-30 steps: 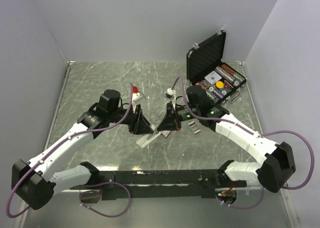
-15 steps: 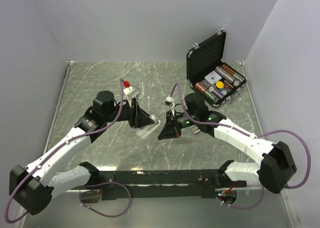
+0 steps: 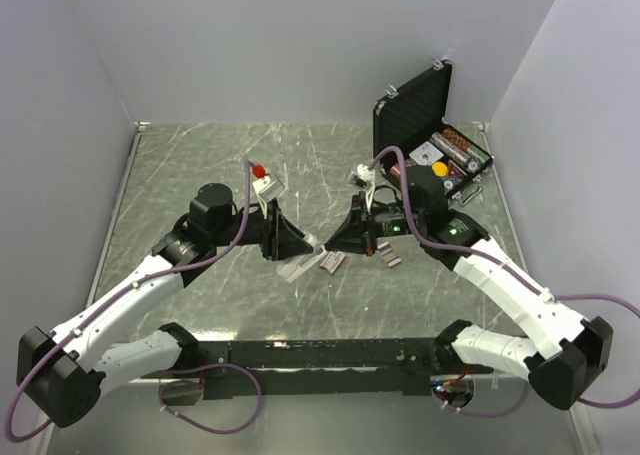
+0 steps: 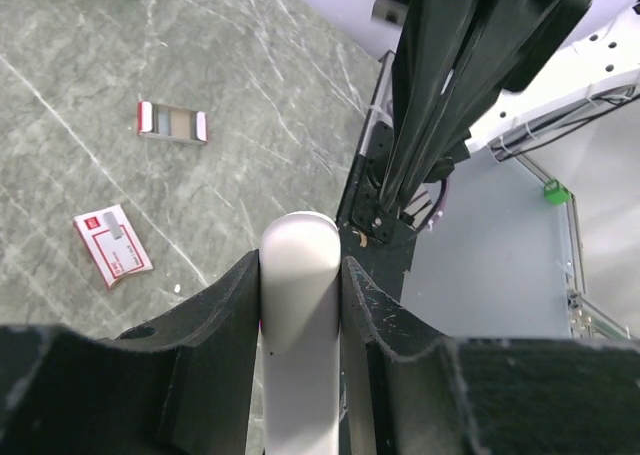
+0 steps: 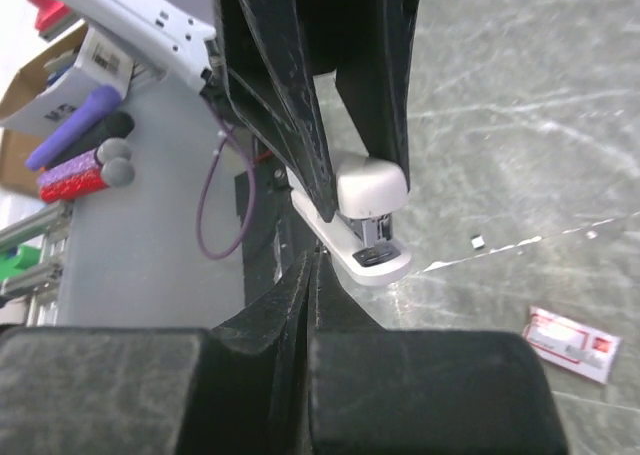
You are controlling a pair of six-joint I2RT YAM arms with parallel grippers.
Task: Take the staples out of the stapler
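Observation:
The white stapler (image 3: 298,265) is clamped between the jaws of my left gripper (image 3: 300,245), tilted with its nose high above the table. In the left wrist view the stapler (image 4: 298,325) fills the gap of the left gripper (image 4: 300,260). My right gripper (image 3: 330,243) is shut, and its tips (image 5: 312,255) sit right at the stapler's (image 5: 365,215) base plate, by its open front. No strip of staples shows clearly. A tiny grey bit (image 5: 477,241) lies on the table below the stapler; I cannot tell what it is.
A pink-and-white flat box (image 3: 332,263) lies just under the grippers and shows in both wrist views (image 4: 112,245) (image 5: 568,343). A small grey box with red ends (image 4: 172,123) lies further right (image 3: 392,257). An open black case (image 3: 425,140) with items stands at the back right.
My right gripper has risen and now points at the stapler's front. The pink-and-white box it covered shows again. My left gripper still holds the stapler, nearly in place.

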